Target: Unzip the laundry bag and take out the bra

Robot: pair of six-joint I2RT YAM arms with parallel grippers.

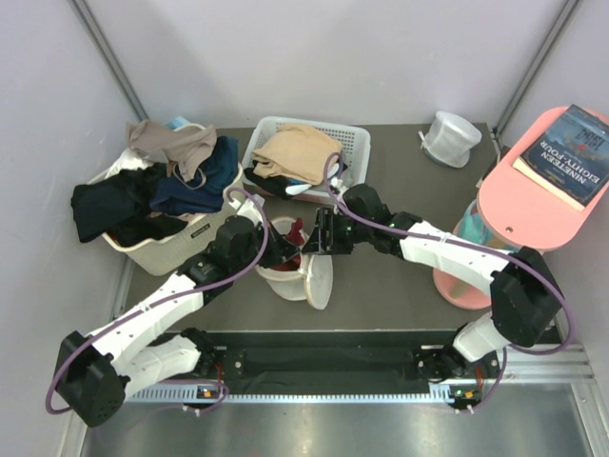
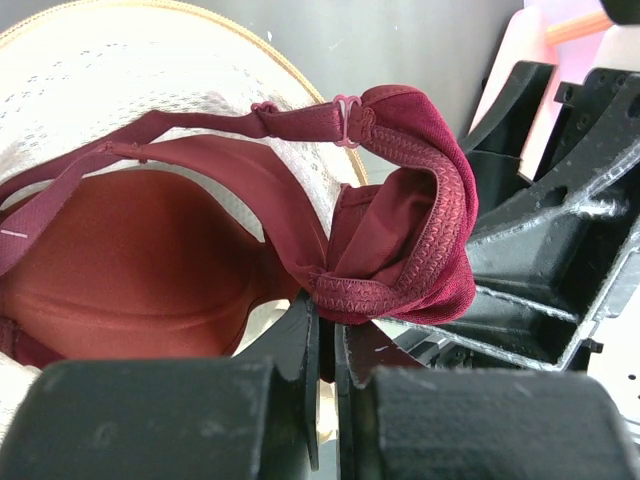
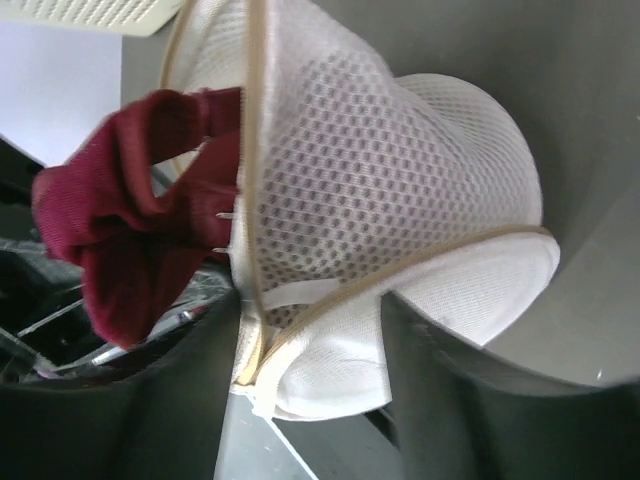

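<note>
The laundry bag [image 1: 309, 279] lies open on the table between my arms, its lid flapped down and its pale mesh dome showing in the right wrist view [image 3: 380, 170]. The dark red bra [image 2: 400, 230] sticks partly out of the bag's mouth [image 2: 110, 80]; it also shows in the top view [image 1: 293, 235] and the right wrist view [image 3: 130, 220]. My left gripper [image 2: 335, 320] is shut on the bra's folded edge, at the bag's opening [image 1: 278, 249]. My right gripper [image 3: 315, 375] is closing on the bag's seam and white base, on the bag's far right side [image 1: 322, 233].
A white hamper [image 1: 157, 243] heaped with dark clothes stands back left. A white slotted basket [image 1: 354, 143] with a beige garment is behind the bag. A greyish round pouch [image 1: 450, 138] sits back right. A pink side table [image 1: 533, 205] holds a blue book [image 1: 569, 143].
</note>
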